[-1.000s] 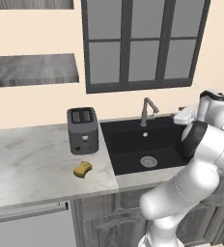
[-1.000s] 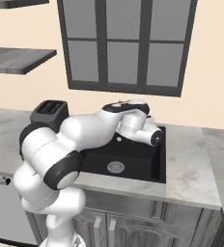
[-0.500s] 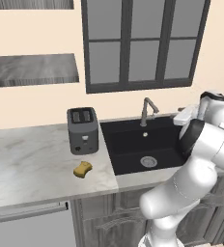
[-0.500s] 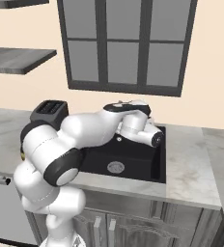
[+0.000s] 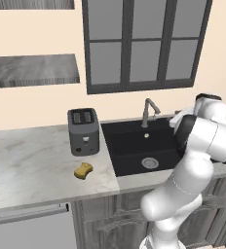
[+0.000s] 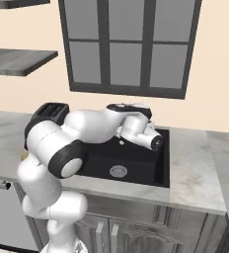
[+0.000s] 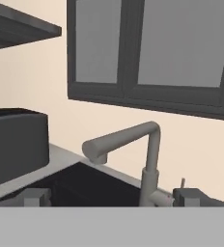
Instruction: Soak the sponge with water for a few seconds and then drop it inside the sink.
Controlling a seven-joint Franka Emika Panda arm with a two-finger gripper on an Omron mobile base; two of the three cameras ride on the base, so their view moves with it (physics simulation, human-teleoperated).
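sponge: peanut-shaped, yellow, on marble counter | sink: matte black | jaws: spread, empty

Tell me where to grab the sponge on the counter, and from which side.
Grip the sponge across its pinched waist, coming straight down from above. It lies flat on the counter in front of the toaster, so its narrow middle likely suits the open hand best.

one sponge, one toaster, one sink, one faucet.
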